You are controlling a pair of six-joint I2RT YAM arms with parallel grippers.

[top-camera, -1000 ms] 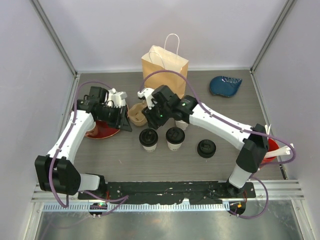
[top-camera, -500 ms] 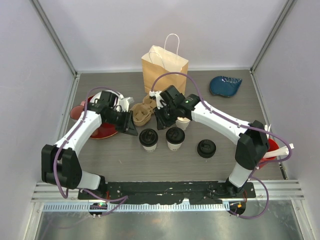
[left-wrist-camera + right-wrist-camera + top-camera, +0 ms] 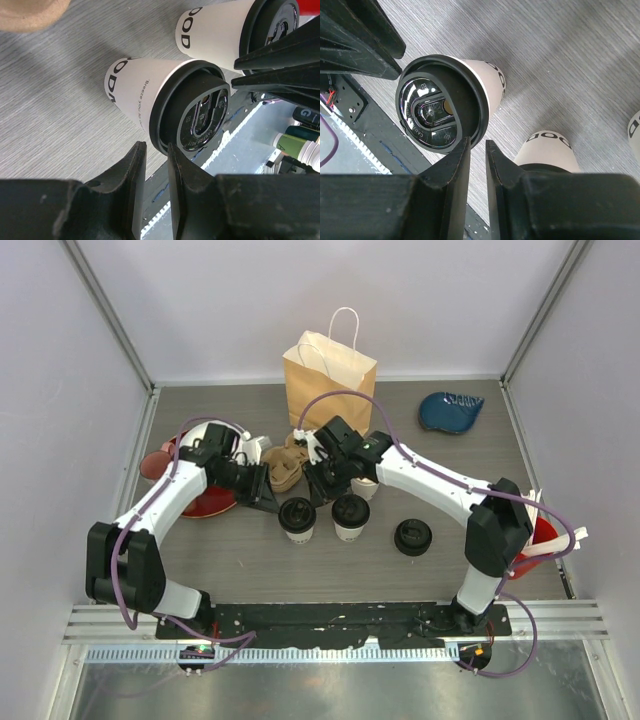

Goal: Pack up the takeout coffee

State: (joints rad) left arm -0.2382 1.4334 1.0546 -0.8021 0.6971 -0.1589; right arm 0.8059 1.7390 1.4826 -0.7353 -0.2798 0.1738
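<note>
Mia: Pincers first: how do they stand?

Tom: The left pincer [image 3: 156,147] is drawn in to a narrow slit with nothing in it. The right pincer [image 3: 475,143] is the same, its two black fingers almost together and empty.

Mia: And the coffee?

Tom: Two small white paper cups, each under a round black plastic sip lid, stand upright side by side on the grey wood-grain table [image 3: 200,550], near each other but apart. Call them the left cup [image 3: 297,519] and the right cup [image 3: 350,516].

Mia: How do they look close up?

Tom: Alike. Each white wall tapers toward the base and carries bold black letters there. On the left cup a fine line of print also runs up the side. The lids are glossy, with a raised rim and a sunken oval panel holding a small sip hole. Embossed writing rings the panel, too small to read.

Mia: Where are the pincers against them?

Tom: The left pincer hangs just beside the left cup, on its far-left side. The right pincer hangs just behind the gap between the two cups. Whether either touches a cup, I cannot tell.

Mia: What is nearby?

Tom: A brown moulded-pulp cup carrier [image 3: 283,465] lies just behind the left cup, between the two pincers. A tan paper bag with white cord handles [image 3: 330,375] stands upright farther back.
</note>
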